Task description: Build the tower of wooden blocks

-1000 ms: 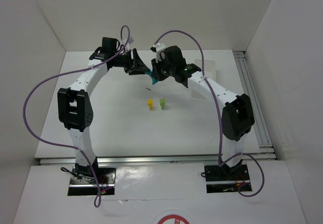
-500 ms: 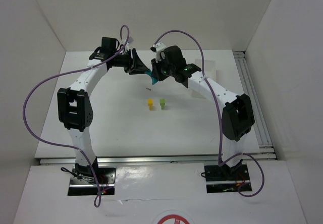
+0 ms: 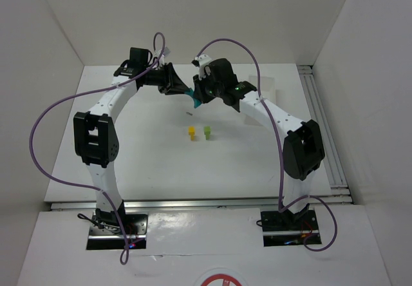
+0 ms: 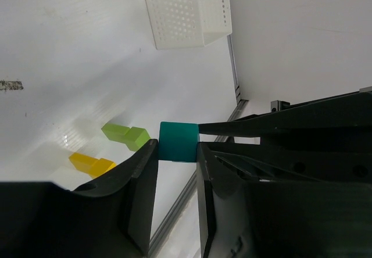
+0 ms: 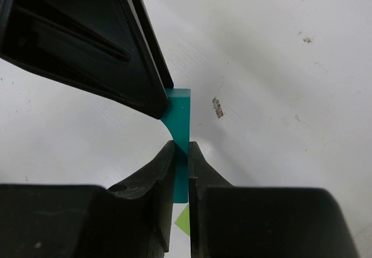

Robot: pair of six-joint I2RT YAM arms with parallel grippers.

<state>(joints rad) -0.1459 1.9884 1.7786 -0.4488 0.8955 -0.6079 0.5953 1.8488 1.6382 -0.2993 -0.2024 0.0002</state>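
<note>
Midair, right pincer point(image 5: 181, 149) and left pincer point(image 4: 178, 146) both grip the teal arch point(image 5: 182, 111); tray point(image 4: 186, 14) interior unseen.

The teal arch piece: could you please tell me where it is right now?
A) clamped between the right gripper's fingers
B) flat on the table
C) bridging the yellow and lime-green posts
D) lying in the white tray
A: the right wrist view shows the right gripper closed on the teal arch piece, while the yellow post and lime-green post stand uncovered on the table.

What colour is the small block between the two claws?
Teal wooden arch block; left wrist view shows it best.
</note>
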